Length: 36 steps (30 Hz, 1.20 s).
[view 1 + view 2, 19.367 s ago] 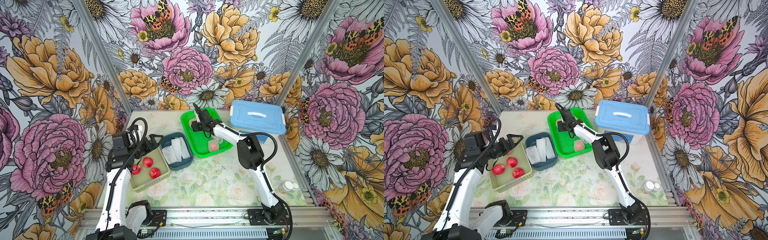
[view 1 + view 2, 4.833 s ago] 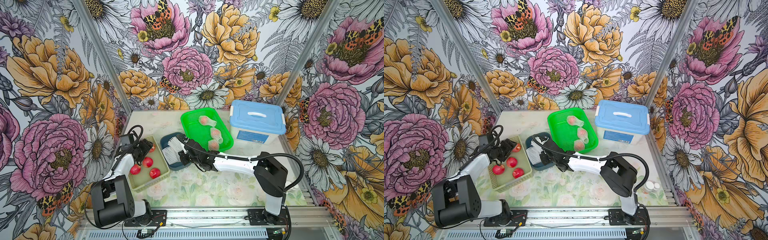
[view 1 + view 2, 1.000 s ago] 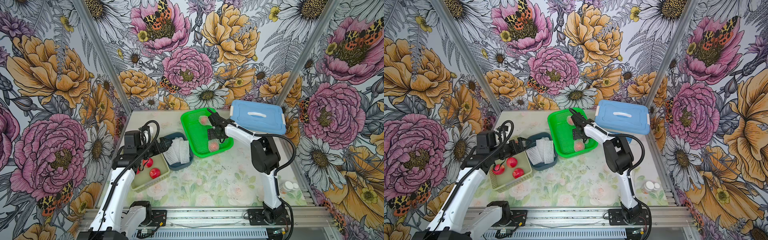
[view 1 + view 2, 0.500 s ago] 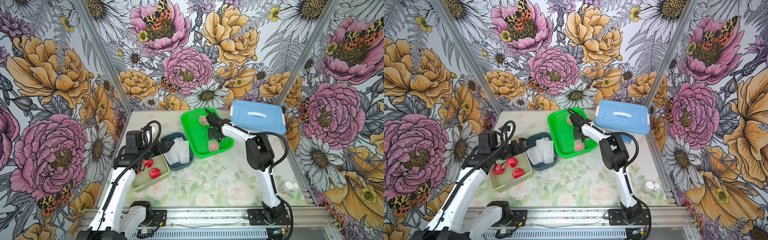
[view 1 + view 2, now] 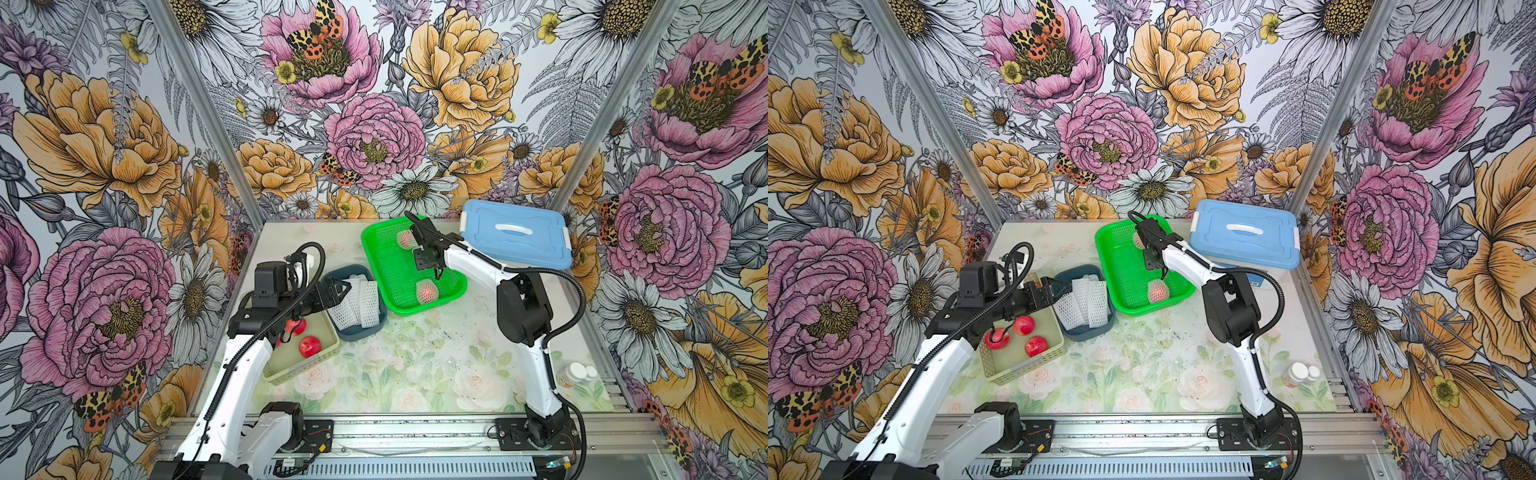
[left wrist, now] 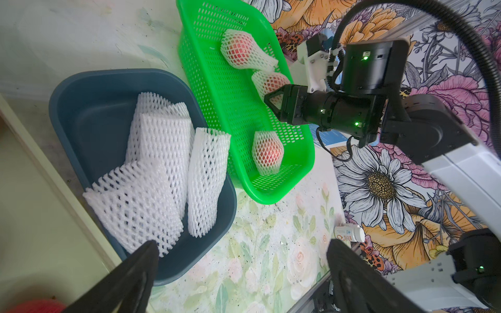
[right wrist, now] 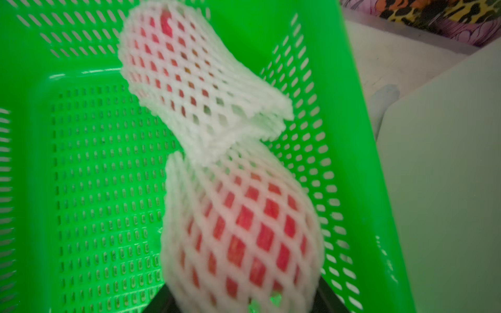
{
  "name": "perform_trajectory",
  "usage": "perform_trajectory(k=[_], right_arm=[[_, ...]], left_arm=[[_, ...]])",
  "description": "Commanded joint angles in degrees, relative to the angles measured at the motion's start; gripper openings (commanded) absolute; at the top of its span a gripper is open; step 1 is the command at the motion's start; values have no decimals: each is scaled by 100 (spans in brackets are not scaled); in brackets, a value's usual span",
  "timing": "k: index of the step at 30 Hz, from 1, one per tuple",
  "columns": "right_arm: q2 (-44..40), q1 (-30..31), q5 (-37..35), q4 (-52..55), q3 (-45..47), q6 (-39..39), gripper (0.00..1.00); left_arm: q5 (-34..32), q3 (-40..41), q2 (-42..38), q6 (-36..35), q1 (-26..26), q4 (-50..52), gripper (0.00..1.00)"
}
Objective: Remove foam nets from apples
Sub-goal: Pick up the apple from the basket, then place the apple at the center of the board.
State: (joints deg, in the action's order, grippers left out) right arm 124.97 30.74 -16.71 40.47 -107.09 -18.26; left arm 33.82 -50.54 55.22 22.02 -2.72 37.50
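Three netted apples lie in the green basket [image 5: 395,272]. The near one [image 5: 427,291] and the far one [image 5: 404,239] lie free. My right gripper [image 5: 420,249] reaches into the basket; its dark fingers press both flanks of the middle netted apple [image 7: 244,230], which the arm hides in both top views. Several empty foam nets [image 5: 359,301] are piled in the dark blue bin [image 6: 89,94]. Bare red apples [image 5: 1036,345] sit in the beige basket [image 5: 291,365]. My left gripper [image 5: 338,289] hangs open and empty over the left edge of the blue bin.
A blue-lidded box [image 5: 515,239] stands to the right of the green basket, close to my right arm. A small white bottle [image 5: 575,374] lies at the table's front right. Flowered walls close in the table on three sides.
My right gripper's jaws have stayed on the middle netted apple, and its arm has shifted slightly toward the back. The left arm has barely moved.
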Motion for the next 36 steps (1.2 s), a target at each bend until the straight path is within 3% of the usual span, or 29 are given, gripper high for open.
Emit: perform_trajectory(k=[1,6,11,17,23,29,36], right_arm=[[-703,80,225,-362,104,281,56],[-1748,296,868,-1083,1260,629,56],[-3260,752,1283,-2037,3141,984,56],[-4786,1419,1169,-2577,5039,787,57],[-6042,2631,666,-3262,6827,326,57],[-6385,3378,167,-4030,8119,-520,59],[-5649,3775,-155,-5164,8710,-915,59]], left_arm=[[102,27,-63,-141,-66,-33,99],[236,13,-5,-54,-99,-108,99],[336,84,57,125,-275,-316,99],[154,158,110,316,-721,-509,99],[-147,364,70,650,-1280,-791,99],[-568,891,-227,1234,-2008,-1113,99],[-1153,1819,-930,2207,-2935,-1574,99]])
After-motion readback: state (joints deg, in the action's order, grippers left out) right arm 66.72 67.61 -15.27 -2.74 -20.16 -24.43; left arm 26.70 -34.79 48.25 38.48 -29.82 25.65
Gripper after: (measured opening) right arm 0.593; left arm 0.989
